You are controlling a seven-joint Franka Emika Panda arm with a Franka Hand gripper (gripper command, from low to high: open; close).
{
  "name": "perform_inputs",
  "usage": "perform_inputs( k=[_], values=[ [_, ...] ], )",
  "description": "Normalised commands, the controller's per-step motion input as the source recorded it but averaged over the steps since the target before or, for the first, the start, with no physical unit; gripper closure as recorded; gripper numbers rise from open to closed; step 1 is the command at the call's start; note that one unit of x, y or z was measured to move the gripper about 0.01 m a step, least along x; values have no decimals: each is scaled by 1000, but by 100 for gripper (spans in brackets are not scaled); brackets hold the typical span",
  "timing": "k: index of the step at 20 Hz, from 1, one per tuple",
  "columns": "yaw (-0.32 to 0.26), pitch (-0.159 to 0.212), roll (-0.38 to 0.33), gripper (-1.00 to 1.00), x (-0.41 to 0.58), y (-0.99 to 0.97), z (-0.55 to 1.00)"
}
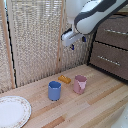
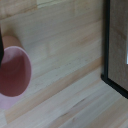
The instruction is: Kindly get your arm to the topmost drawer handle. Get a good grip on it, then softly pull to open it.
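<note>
Wooden tabletop carries, nearest, a patterned plate, then a blue cup, a pink cup and a small orange block. Above them hangs the arm, its gripper open. Farthest back, at the exterior view's right, the dresser's visible silver handles look rigid and slick, best pinched mid-bar. The frame crops the dresser's top, so which drawer is uppermost is uncertain.

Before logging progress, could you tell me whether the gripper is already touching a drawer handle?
No. In the exterior view the gripper hangs before the wicker screen, apart from the topmost drawer handle.
</note>
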Motion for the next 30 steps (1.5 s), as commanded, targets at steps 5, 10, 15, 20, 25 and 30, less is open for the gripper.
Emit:
perform_inputs(
  k=[5,10,15,20,25,30],
  values=[
    [89,-31,-375,-100,-258,-334,0],
    [92,-23,-375,-100,-270,-309,0],
    [89,-14,-375,-100,-263,-298,-26],
    [75,0,-375,-100,-256,-295,-91],
    [52,10,-375,-100,-245,-301,-123],
    [5,73,-375,-100,-201,-291,-90]
  ],
)
